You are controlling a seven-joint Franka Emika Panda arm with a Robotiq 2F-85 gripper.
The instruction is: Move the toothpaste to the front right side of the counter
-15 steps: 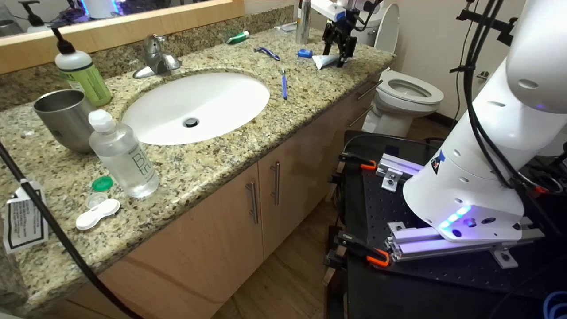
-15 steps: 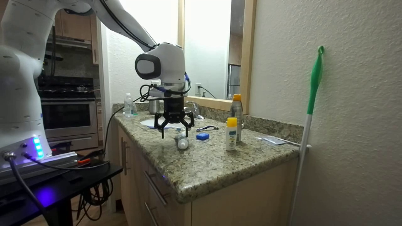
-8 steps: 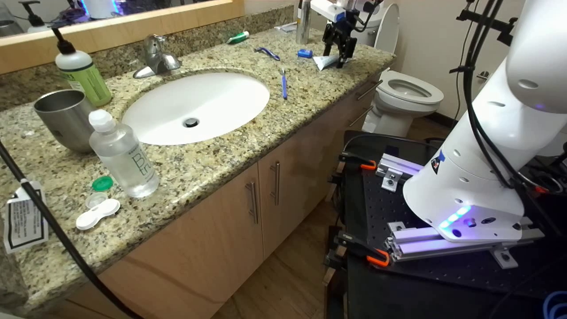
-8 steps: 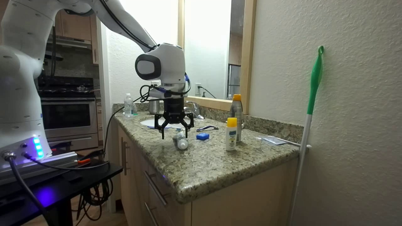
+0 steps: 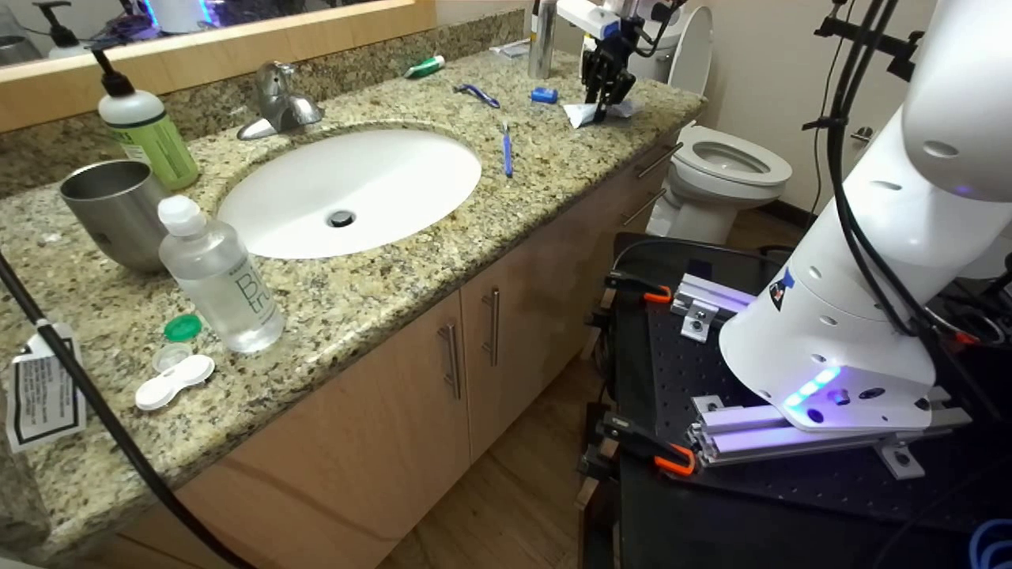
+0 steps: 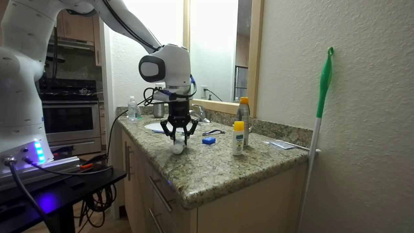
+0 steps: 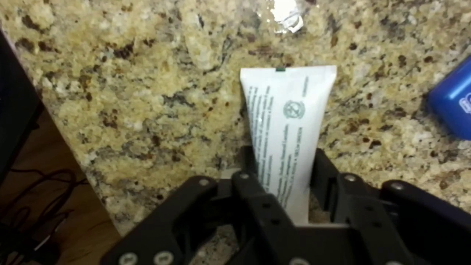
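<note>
The toothpaste is a white tube with small green print [image 7: 289,121], lying on the speckled granite counter [image 7: 173,121] with its flat end pointing away from my gripper in the wrist view. My gripper [image 7: 283,154] has its two black fingers against opposite sides of the tube, pinching it near the middle. In an exterior view the white cap [image 6: 178,148] pokes out below the fingertips, at counter level. From another side the gripper [image 5: 602,111] covers the middle of the tube, and its flat end [image 5: 579,115] shows beside the fingers. The tube's cap end is hidden in the wrist view.
Close beside the tube lies a small blue box [image 6: 208,140]. Two yellow-capped bottles stand nearby, a white one [image 6: 238,140] and a taller one [image 6: 244,118]. A blue toothbrush [image 5: 507,150], a razor [image 5: 477,95], a green tube [image 5: 425,67] and the sink [image 5: 316,174] lie farther along.
The fingers have closed from wide apart onto the tube. Its cap end has shifted a little toward the counter's front edge, turning the tube. The arm has barely moved.
</note>
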